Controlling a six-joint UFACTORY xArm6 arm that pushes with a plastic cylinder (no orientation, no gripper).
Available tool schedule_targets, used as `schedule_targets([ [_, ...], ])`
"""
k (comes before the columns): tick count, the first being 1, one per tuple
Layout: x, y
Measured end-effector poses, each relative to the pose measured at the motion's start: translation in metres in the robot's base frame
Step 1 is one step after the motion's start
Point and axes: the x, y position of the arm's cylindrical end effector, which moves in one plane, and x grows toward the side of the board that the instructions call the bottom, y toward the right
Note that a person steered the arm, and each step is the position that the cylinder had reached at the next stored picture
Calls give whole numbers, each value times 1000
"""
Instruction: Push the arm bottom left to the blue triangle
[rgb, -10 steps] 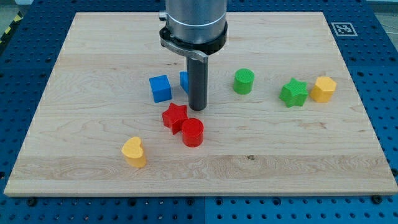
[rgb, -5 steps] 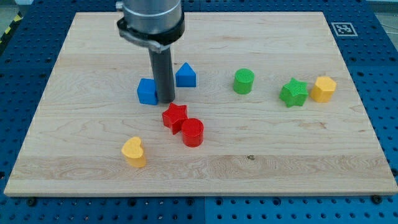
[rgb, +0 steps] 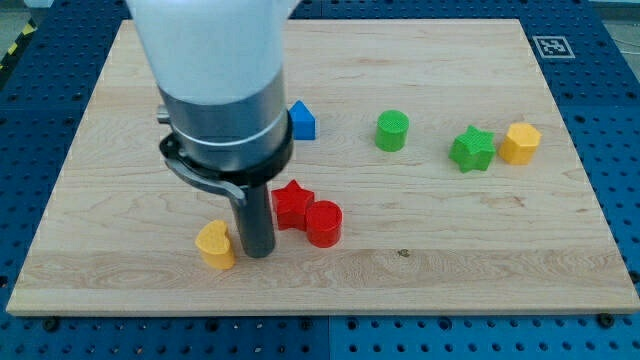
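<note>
Tool: a straight dark rod with no jaws, so it neither opens nor closes and grips nothing; my tip (rgb: 258, 252) rests on the tabletop (rgb: 450, 250) in the lower-left part of the board. Just beside the tip at 9 o'clock stands the yellow heart block (rgb: 215, 244), close to the rod but with contact not determinable. At 2 o'clock from the tip, just beside the rod, sits the red star block (rgb: 293, 203), which touches the red cylinder block (rgb: 323, 222) on its 4 o'clock side

Task object: the blue triangle block (rgb: 302, 120) lies well apart from the tip, at 1 o'clock from it, in the upper-middle area of the board; its left portion is hidden behind the arm's grey collar (rgb: 226, 130). The tip is therefore positioned at 7 o'clock from the blue triangle block

Other blocks: the green cylinder block (rgb: 392, 130) stands at 3 o'clock from the blue triangle block. Farther toward 3 o'clock, the green star block (rgb: 472, 149) sits just beside the yellow hexagon block (rgb: 519, 143), contact between them not determinable
</note>
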Motion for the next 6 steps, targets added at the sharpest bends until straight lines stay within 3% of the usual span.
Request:
schedule_targets([
  [2,-24,-52],
  [3,-44,-42],
  [5,-102,42],
  [6,-109,69],
])
